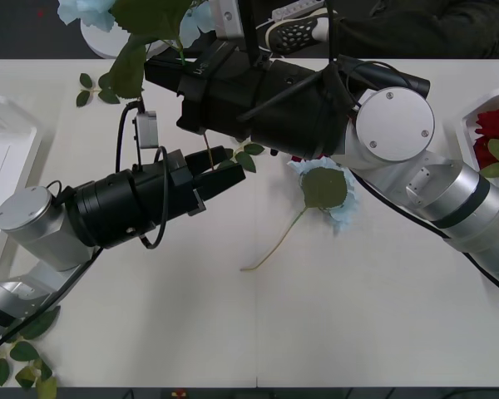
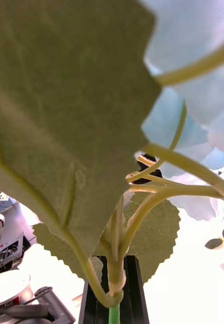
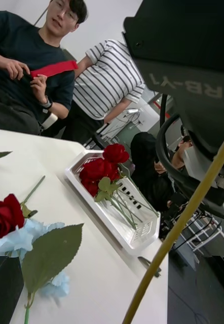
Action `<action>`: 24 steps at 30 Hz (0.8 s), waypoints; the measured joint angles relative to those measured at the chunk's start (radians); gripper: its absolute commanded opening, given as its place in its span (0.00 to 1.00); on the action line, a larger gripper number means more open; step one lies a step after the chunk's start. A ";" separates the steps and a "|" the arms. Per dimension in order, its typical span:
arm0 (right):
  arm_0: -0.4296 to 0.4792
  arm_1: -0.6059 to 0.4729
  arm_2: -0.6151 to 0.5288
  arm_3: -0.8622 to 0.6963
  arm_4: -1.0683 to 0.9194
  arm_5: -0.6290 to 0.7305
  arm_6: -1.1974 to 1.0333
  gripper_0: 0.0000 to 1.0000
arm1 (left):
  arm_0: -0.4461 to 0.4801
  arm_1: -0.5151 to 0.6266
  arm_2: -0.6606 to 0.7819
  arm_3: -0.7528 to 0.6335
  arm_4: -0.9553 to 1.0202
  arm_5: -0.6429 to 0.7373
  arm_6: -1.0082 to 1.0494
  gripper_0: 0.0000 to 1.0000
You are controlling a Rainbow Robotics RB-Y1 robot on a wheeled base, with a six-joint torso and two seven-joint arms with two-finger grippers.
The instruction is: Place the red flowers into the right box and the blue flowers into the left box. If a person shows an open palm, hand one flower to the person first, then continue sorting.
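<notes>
Blue flower (image 1: 87, 10) stem between right gripper's (image 1: 170, 71) jaws

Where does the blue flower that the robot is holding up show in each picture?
Front view: the blue flower is at the top left edge.
Right wrist view: its petals are close up, behind its big leaf.
Left wrist view: its yellowish stem slants past the right arm.
Shared landmark: the white table.

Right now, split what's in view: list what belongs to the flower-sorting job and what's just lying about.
Job:
- held blue flower, stem in the right gripper
- second blue flower, lying on the table
- red flowers in the right box
- left box

Lying about:
- loose leaf sprigs
- leaves at the near left corner
</notes>
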State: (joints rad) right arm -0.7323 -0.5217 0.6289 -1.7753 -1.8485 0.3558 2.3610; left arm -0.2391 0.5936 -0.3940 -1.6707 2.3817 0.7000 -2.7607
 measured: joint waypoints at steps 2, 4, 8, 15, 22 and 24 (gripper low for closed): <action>0.000 0.000 0.000 0.000 0.005 0.000 0.000 0.00 | -0.008 -0.013 0.000 0.000 -0.001 -0.005 0.000 1.00; 0.000 0.000 0.000 0.000 0.007 0.000 -0.001 0.00 | -0.013 -0.021 0.000 -0.001 -0.002 -0.009 0.000 1.00; 0.000 0.000 0.000 0.000 0.008 0.000 -0.013 0.00 | -0.019 -0.025 0.000 -0.003 -0.002 -0.010 0.000 0.25; 0.000 0.000 0.000 0.000 0.008 -0.004 -0.020 0.00 | -0.020 -0.025 0.000 -0.010 -0.002 -0.019 0.001 0.00; 0.000 0.000 0.000 0.000 0.008 -0.006 -0.020 0.00 | -0.021 -0.025 0.000 -0.011 -0.002 -0.030 0.016 0.00; 0.000 0.000 0.000 0.000 0.008 -0.006 -0.020 0.00 | -0.021 -0.025 0.000 -0.013 -0.002 -0.030 0.018 0.00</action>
State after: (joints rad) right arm -0.7322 -0.5217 0.6289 -1.7753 -1.8402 0.3494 2.3408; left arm -0.2599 0.5689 -0.3940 -1.6833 2.3798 0.6701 -2.7429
